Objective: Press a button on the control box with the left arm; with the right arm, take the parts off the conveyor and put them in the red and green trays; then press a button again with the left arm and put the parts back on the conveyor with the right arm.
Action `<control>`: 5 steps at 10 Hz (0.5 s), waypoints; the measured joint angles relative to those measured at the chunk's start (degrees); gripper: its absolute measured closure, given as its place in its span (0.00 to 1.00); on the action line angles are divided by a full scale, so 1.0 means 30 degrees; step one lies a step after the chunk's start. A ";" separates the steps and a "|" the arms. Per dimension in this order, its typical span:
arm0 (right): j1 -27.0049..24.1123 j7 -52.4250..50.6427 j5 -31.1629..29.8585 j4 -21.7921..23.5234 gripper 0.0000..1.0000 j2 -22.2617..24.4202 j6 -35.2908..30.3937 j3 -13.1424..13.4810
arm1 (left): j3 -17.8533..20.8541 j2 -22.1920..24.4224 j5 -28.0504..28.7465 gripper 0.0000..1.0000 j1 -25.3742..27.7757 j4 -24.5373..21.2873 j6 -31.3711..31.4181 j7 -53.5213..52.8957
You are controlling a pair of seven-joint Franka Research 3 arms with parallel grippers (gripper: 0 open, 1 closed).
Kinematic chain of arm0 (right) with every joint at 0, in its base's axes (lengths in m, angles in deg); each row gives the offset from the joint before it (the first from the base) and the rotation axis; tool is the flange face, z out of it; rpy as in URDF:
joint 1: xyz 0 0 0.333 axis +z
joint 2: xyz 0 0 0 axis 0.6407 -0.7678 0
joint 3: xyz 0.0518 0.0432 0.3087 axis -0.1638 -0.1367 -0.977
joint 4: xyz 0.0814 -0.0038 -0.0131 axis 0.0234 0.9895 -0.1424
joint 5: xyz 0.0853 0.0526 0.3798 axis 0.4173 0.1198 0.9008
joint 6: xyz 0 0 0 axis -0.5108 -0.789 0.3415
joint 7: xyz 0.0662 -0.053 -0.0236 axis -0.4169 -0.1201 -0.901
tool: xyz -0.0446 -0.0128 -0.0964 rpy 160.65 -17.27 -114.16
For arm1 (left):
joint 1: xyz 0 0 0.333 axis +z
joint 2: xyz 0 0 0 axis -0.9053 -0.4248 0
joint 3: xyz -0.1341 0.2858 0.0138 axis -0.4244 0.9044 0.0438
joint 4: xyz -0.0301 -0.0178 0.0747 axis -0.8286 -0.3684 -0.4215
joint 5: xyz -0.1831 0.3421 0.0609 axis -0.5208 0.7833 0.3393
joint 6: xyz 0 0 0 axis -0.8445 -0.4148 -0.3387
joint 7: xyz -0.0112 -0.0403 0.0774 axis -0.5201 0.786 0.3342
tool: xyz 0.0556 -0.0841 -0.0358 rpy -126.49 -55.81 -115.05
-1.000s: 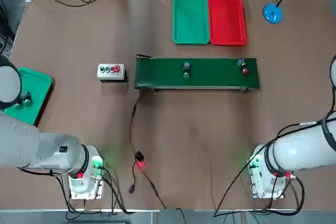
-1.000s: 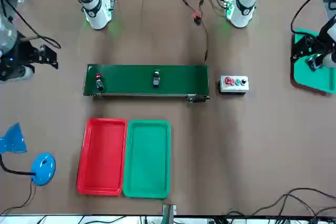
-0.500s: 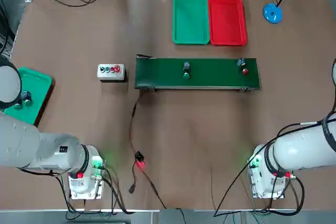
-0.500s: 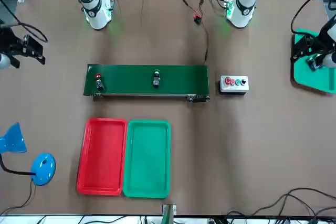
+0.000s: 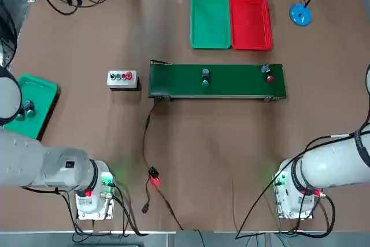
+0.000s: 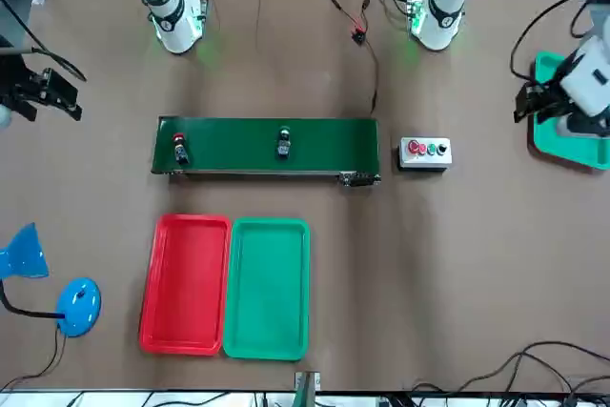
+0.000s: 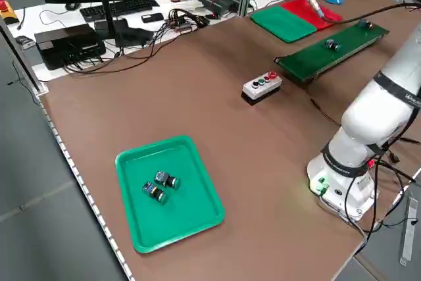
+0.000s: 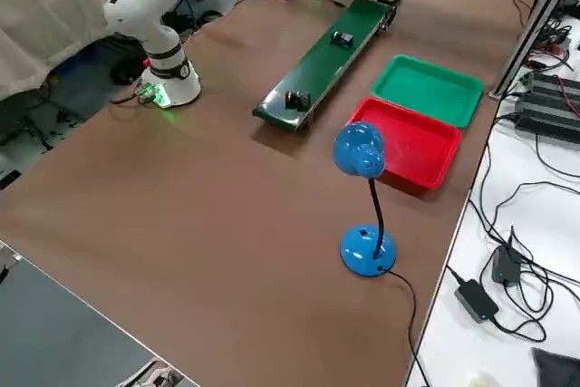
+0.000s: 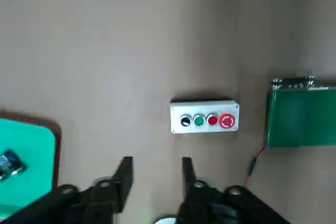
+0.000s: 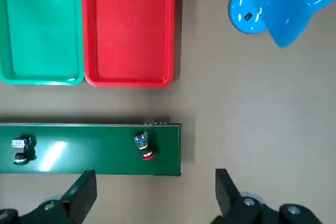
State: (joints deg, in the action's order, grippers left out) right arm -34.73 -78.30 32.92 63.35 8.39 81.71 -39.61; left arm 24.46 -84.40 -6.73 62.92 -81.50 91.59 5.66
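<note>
The white control box (image 5: 122,77) with its row of buttons sits just left of the conveyor (image 5: 237,79). On the belt lie the green-capped part (image 5: 204,77) at mid-length and the red-capped part (image 5: 267,73) near the right end. Behind the belt the green tray (image 5: 210,21) and red tray (image 5: 250,21) stand side by side, both bare. My left gripper (image 9: 156,174) hovers well left of the control box (image 9: 204,116), over the edge of a teal tray, its fingers partly drawn together with nothing between them. My right gripper (image 10: 153,187) hangs wide open off the belt's right end.
A teal tray (image 5: 43,93) with two small pieces lies at the table's left edge. A blue desk lamp (image 5: 300,13) stands at the far right corner. A black cable with a red clip (image 5: 153,177) runs from the conveyor toward the front edge.
My left gripper has shifted a little toward the control box and its fingers have narrowed. The right gripper pulled slightly outward a second ago and has since stayed still.
</note>
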 joint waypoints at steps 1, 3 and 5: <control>0.0000 0.0006 0.0000 0.0000 0.00 0.0000 -0.0003 0.0000 | -0.0404 0.0376 -0.0034 0.80 -0.0020 -0.1392 0.1248 0.0041; 0.0000 0.0019 0.0000 0.0000 0.00 0.0000 -0.0001 -0.0001 | -0.1391 0.1173 -0.0047 0.99 -0.0076 -0.4677 0.3991 0.0990; 0.0002 0.0020 0.0000 0.0000 0.00 0.0000 0.0001 -0.0016 | -0.2078 0.1578 -0.0085 0.99 -0.0100 -0.7668 0.6419 0.1708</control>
State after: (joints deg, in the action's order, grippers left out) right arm -34.72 -78.24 32.92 63.35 8.39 81.71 -39.66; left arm 18.22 -79.66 -6.98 62.62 -104.51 110.84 10.79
